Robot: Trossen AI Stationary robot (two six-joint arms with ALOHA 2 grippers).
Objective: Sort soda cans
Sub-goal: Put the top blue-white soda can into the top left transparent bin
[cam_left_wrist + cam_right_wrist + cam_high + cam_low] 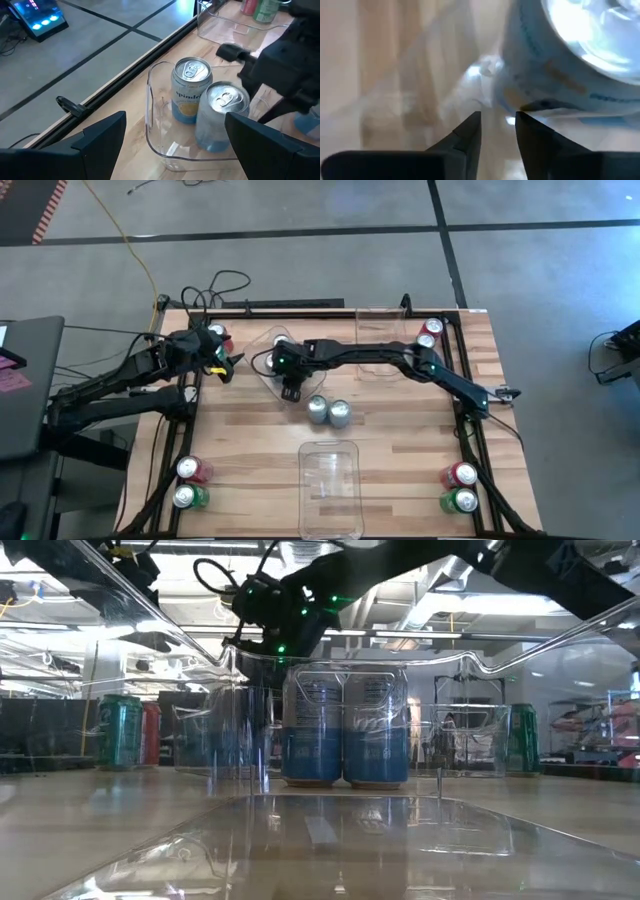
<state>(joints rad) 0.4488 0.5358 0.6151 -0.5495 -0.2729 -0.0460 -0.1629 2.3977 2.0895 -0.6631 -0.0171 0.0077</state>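
A clear bin [155, 145] on the far left part of the table holds two silver-blue soda cans [191, 90], [221, 116], both upright. Two more silver-blue cans [318, 410], [340, 413] stand on the wood just near of it. My right gripper [292, 392] reaches down at the bin's near wall. In the right wrist view its fingers [497, 120] stand a narrow gap apart beside a can [570, 55], with clear plastic around them. My left gripper [225, 365] waits open, left of the bin and above the table. My right gripper comes down slanting at the bin's near wall [485, 70]. I cannot tell whether its fingers touch the clear plastic, or whether the wall runs between them.
A second clear bin [385, 340] lies at the far edge and a third [330, 480] at the near edge. Red and green cans stand in pairs at the near left [190, 472], near right [460, 477] and far right [430, 330]. One red can stands at far left [216, 336].
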